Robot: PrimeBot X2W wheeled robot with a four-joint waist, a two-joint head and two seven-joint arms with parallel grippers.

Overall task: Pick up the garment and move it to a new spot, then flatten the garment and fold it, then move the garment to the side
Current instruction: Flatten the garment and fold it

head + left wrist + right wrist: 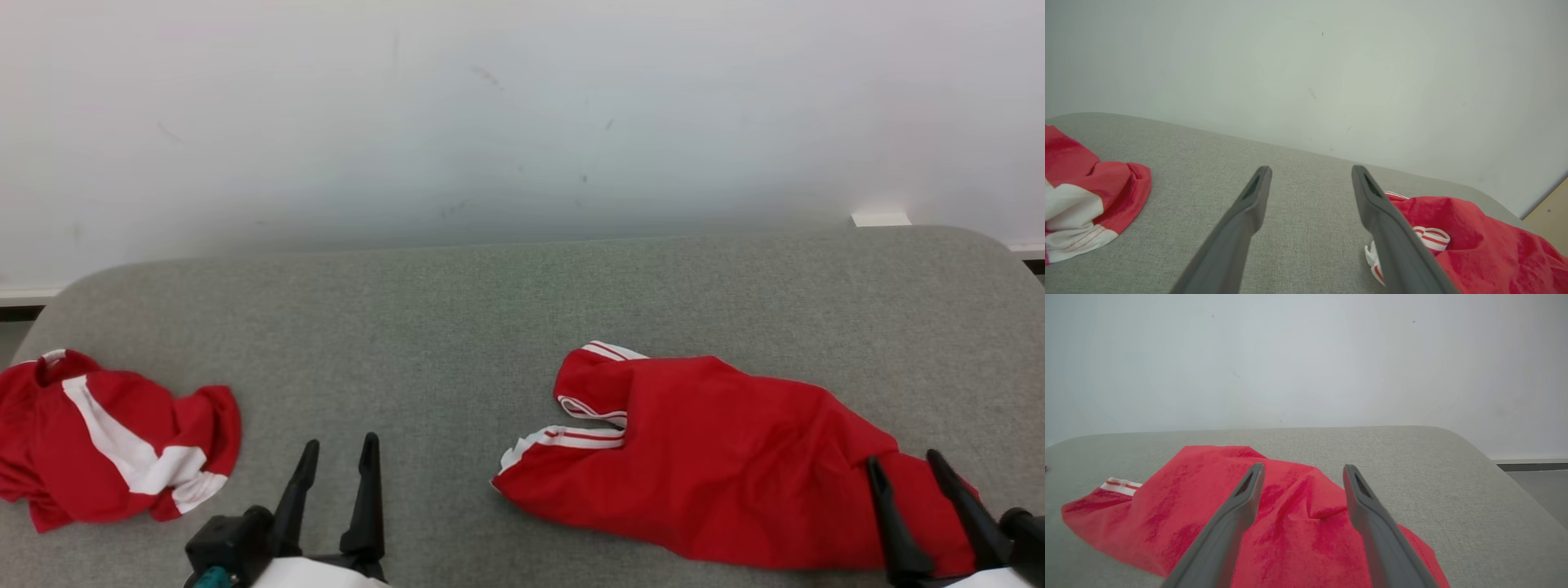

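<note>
Under wide R fingers [1239,516] lies garment [1167,506]; head view adds wide L fingers [369,490], crumpled shirt [114,408].

We see a red garment [718,465] with thin white stripes, a red-and-white cloth [41,441] and a grey table [457,327]

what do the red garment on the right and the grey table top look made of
Garment: likely a thin synthetic sports knit, matte with slight sheen; it lies in soft creases and shows a fine mesh-like texture in the right wrist view. Table top: seems covered in grey woven cloth, matte; a fine heathered weave shows.
</note>
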